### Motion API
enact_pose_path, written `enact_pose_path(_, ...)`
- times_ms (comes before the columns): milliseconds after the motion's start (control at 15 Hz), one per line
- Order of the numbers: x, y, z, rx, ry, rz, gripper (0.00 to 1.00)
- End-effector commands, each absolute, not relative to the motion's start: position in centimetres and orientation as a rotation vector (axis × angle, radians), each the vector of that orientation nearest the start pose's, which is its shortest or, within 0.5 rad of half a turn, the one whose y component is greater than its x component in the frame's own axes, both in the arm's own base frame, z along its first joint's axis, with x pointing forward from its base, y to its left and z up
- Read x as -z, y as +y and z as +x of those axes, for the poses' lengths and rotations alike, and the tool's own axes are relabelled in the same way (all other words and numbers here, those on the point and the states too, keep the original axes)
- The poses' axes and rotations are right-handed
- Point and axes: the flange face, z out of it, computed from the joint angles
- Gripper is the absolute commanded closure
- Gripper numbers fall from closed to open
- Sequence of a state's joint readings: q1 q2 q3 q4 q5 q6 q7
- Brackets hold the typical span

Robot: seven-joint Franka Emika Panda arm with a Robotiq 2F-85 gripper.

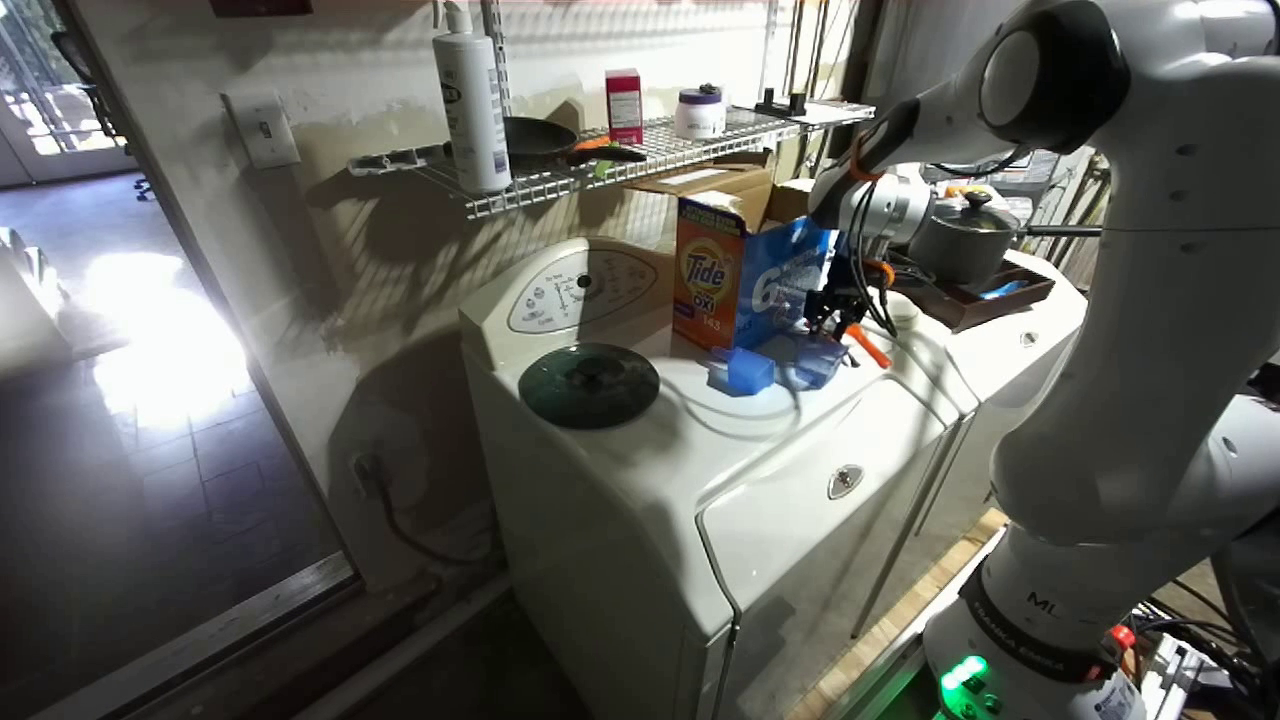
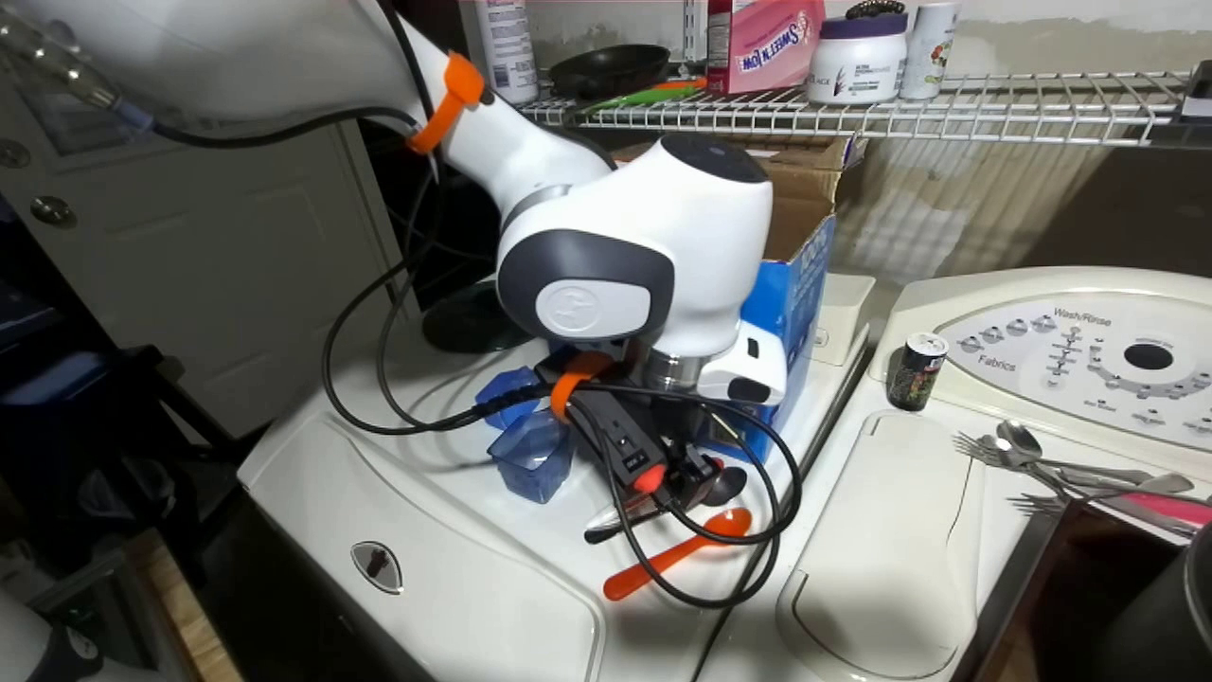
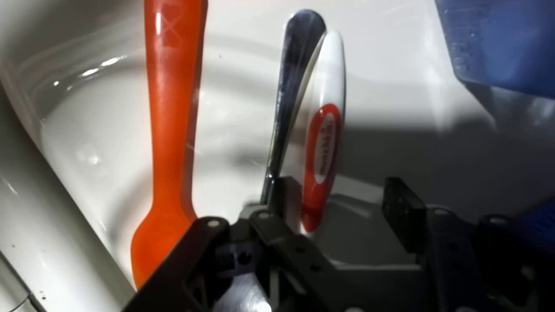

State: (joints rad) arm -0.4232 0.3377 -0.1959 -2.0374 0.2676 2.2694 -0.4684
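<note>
My gripper [image 3: 344, 212] is open, low over the white machine top. A utensil with a white and red handle [image 3: 323, 130] lies between the fingers, close to the left finger in the wrist view; whether they touch I cannot tell. A metal spoon [image 3: 288, 82] lies just outside that finger, its bowl partly hidden by the gripper. An orange spoon [image 3: 171, 108] lies further left and also shows in both exterior views [image 1: 868, 346] [image 2: 677, 554]. Two translucent blue containers [image 2: 535, 459] [image 2: 511, 393] stand beside the gripper; part of a blue container [image 3: 503, 47] shows in the wrist view.
An open Tide box [image 1: 765, 280] stands behind the gripper. A dark round lid [image 1: 588, 385] lies on the machine. A wire shelf [image 2: 1032, 109] hangs above. A can [image 2: 917, 371], forks and spoons [image 2: 1070, 469], and a pot [image 1: 965, 240] on a tray are on the neighbouring machine. Cables loop round the wrist.
</note>
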Motion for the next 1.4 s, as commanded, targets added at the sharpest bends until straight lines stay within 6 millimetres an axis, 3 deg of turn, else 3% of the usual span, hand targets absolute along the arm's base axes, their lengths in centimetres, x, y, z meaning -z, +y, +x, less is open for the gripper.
enact_pose_path(0, -27.0, -33.8, 48.8, -0.030, 0.474, -2.908, 0.69)
enact_pose_path(267, -27.3, -34.1, 48.5, -0.037, 0.494, -2.910, 0.98)
enact_pose_path(533, -27.5, -34.4, 48.1, -0.044, 0.505, -2.910, 0.96)
enact_pose_path(800, -29.2, -34.3, 47.4, -0.023, 0.509, -2.921, 0.96)
enact_pose_path(1333, -36.7, -33.6, 45.9, -0.017, 0.472, -2.994, 0.96)
